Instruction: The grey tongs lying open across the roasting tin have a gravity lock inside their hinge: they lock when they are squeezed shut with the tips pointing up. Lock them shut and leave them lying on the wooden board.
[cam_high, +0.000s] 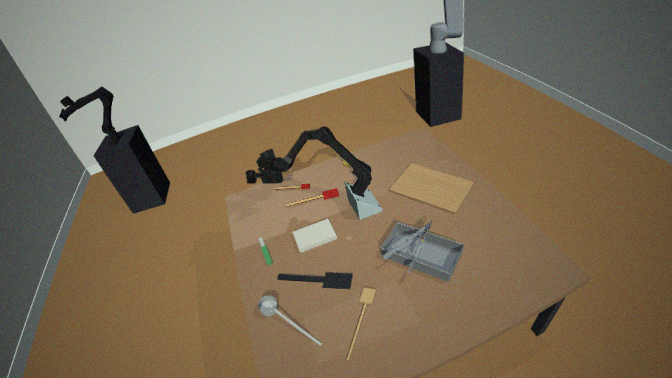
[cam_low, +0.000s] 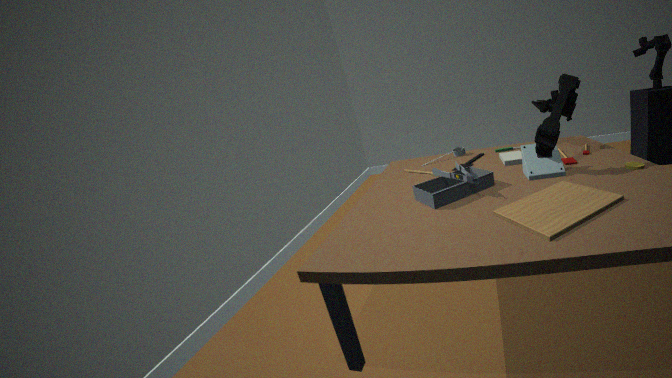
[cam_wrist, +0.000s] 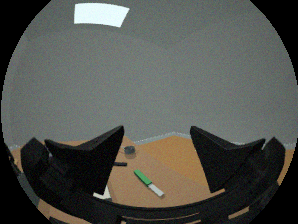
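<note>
My claw (cam_high: 251, 177) (cam_low: 537, 105) (cam_wrist: 157, 129) is wide apart, with nothing in it. In the top view it is up in the air, a bit left of the middle of the frame, near the far edge of the counter (cam_high: 480, 300) (cam_low: 400, 230) (cam_wrist: 165, 185).

The grey tongs (cam_high: 411, 242) (cam_low: 466, 176) are right of the middle in the top view. They lie across the roasting tin (cam_high: 450, 270) (cam_low: 440, 199), and their two arms are spread apart. So they are open, and I don't think they are locked. The wooden board (cam_high: 432, 187) (cam_low: 557, 210) is above the tin in that view, and in the outside view it is at the lower right. The tongs are not on it.

So none of the big jobs is done. I think I have all of these left: go over to the tin, grab the tongs, lift them, turn them so the tips point up, squeeze them shut so the lock catches, and lay them on the board. If I squeeze with the tips pointing down, they may just spring open again when I let go.

My wrist view looks the wrong way for this. It shows the green and white thing (cam_high: 265, 251) (cam_wrist: 148, 183) low in the middle, and no tongs. I guess my first move is a big swing back toward the tin.
</note>
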